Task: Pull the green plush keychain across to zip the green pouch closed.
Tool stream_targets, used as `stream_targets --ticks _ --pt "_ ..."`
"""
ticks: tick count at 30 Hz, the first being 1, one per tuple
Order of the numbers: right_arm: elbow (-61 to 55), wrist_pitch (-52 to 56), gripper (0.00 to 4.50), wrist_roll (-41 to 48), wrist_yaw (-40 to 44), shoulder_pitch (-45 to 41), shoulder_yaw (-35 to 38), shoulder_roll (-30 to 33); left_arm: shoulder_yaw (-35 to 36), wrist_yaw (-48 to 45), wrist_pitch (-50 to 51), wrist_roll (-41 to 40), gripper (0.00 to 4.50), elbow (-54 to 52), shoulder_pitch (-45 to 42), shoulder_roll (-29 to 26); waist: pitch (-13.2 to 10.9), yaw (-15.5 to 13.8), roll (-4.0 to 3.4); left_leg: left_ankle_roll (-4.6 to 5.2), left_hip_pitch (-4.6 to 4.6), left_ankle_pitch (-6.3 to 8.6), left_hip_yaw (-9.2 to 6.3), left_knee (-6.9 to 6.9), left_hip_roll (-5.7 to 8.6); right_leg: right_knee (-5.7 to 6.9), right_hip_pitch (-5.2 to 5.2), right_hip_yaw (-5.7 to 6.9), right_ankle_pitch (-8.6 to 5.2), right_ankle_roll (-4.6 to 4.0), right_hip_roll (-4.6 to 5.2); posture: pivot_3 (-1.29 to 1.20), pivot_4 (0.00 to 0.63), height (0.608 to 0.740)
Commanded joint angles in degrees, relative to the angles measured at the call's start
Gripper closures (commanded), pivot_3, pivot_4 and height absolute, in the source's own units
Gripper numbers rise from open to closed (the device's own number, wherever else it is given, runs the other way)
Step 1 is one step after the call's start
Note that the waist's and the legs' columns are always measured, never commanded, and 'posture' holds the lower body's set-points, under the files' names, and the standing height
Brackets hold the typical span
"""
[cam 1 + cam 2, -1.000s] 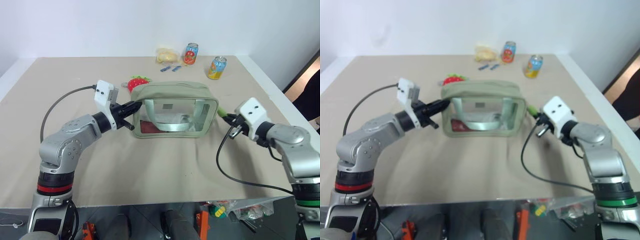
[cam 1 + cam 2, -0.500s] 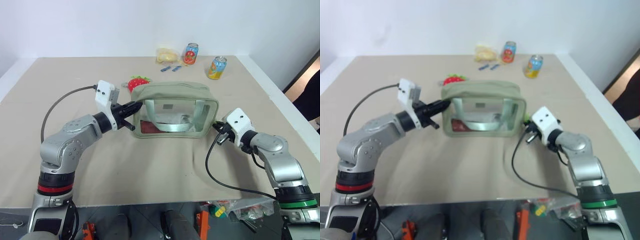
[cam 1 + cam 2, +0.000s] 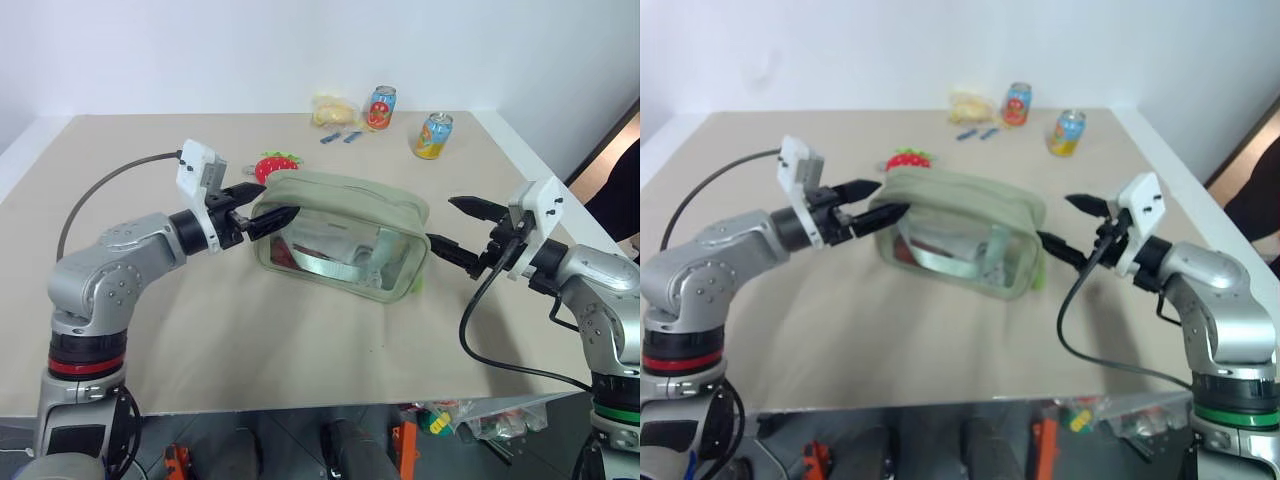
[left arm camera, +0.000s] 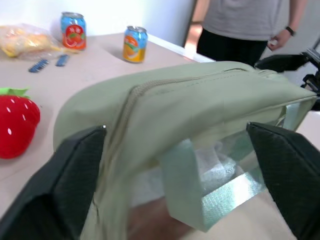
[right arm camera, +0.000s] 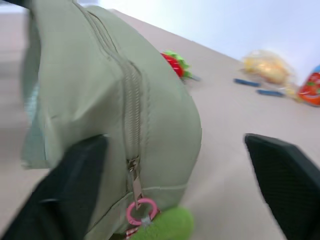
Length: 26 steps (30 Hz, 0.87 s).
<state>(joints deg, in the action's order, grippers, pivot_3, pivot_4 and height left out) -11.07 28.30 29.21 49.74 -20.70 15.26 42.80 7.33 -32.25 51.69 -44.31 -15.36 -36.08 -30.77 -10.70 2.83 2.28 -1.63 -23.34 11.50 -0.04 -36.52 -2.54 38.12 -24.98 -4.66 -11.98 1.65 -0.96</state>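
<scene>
Hanging below the green pouch (image 5: 100,90), the green plush keychain (image 5: 167,225) is cropped.

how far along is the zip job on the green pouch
Done: the zipper looks run to the end of the green pouch, its teeth shut along the top, and the green plush keychain hangs at that end. In hand: nothing; the left gripper and right gripper both stand with jaws open at either end of the pouch. Left: apparently only pulling the arms back.
</scene>
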Motion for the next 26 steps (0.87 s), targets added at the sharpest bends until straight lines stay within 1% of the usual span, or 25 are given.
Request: stream_targets --ticks 1,4,6,9,12,15,17,19,21,23,26 --pt "-2.1 -1.1 0.02 0.8 -0.5 -0.5 1.2 0.4 0.9 -0.9 -0.4 -0.4 0.0 -1.3 -1.1 -0.9 0.0 0.0 0.0 0.0 0.0 0.0 0.0 -0.02 0.0 0.0 0.01 0.0 0.01 0.01 0.0 0.0 0.15 0.74" --pt "-1.8 -2.1 0.02 0.3 -1.4 -1.6 0.9 -0.2 0.3 -0.4 -0.3 -0.5 0.0 -2.2 -0.7 0.0 0.0 0.0 0.0 0.0 -0.01 0.0 0.0 -0.05 0.01 0.0 0.03 -0.01 0.01 0.02 0.01 0.0 0.15 0.74" --pt "-0.8 -4.1 0.02 -1.5 -2.5 -2.2 0.9 0.0 0.1 -0.2 -0.8 0.0 0.0 -2.6 -0.3 0.1 0.0 0.0 0.0 0.0 -0.01 0.0 0.01 -0.05 0.01 0.0 0.01 -0.02 0.01 0.02 0.0 0.0 0.15 0.74" --pt "-0.7 -4.0 0.02 -0.5 -4.7 -2.9 3.4 -0.4 0.7 -0.2 -2.8 1.6 0.0 -2.7 0.4 -0.2 0.0 0.0 0.0 0.0 -0.02 0.0 0.01 -0.02 0.0 0.0 -0.01 -0.02 0.01 0.01 0.0 0.0 0.15 0.74" --pt "-2.5 -0.6 0.02 2.4 -8.4 -2.9 6.5 -1.1 0.7 -0.7 -5.8 4.2 0.0 -2.6 1.3 -1.1 0.0 -0.1 0.0 0.0 -0.02 0.0 0.0 -0.01 0.0 0.0 0.0 -0.02 0.0 -0.01 0.0 0.0 0.15 0.74" --pt "-6.0 0.8 0.02 3.3 -8.9 0.2 8.0 -0.2 0.6 -0.7 -9.3 6.4 0.0 -2.8 2.3 -0.7 0.0 -0.1 0.0 0.0 -0.04 0.0 0.0 -0.01 0.01 -0.01 0.0 -0.02 -0.01 -0.01 0.01 0.0 0.15 0.74" --pt "-8.4 3.0 0.02 5.5 -9.4 2.5 10.2 0.3 1.5 -0.3 -11.7 7.2 0.0 -3.6 3.3 -0.1 0.0 -0.2 0.0 0.0 -0.04 0.0 0.0 0.0 0.0 -0.02 0.01 -0.01 -0.02 -0.03 0.01 0.0 0.15 0.74" --pt "-11.1 5.4 0.02 6.6 -10.6 4.4 11.6 1.0 3.0 0.5 -13.2 7.8 0.0 -4.4 4.7 0.0 0.0 -0.2 0.0 0.0 -0.04 0.0 0.01 0.0 0.01 -0.01 0.0 -0.02 -0.02 -0.02 0.02 0.0 0.15 0.74" --pt "-15.4 9.8 0.02 9.7 -12.4 6.8 12.8 1.5 5.3 1.6 -13.4 7.0 0.0 -6.0 7.1 -0.2 0.0 0.0 0.0 0.0 -0.03 0.0 0.04 0.0 0.0 -0.01 -0.01 -0.06 -0.01 -0.02 0.03 0.0 0.15 0.74" --pt "-19.7 12.4 0.02 12.0 -13.3 10.1 13.5 1.5 6.5 3.2 -13.2 7.5 0.0 -8.5 10.4 -0.6 0.0 0.0 0.0 0.0 -0.02 0.0 0.05 0.01 -0.03 -0.01 -0.02 -0.07 -0.01 -0.02 0.01 0.0 0.15 0.74" --pt "-23.4 11.0 0.02 10.3 -15.6 16.5 12.7 -1.3 6.2 4.1 -14.2 11.3 0.0 -13.1 20.4 -2.0 0.0 0.0 0.0 0.0 0.05 0.0 0.03 0.08 -0.08 -0.01 0.01 -0.06 -0.06 -0.08 -0.03 0.0 0.15 0.74"
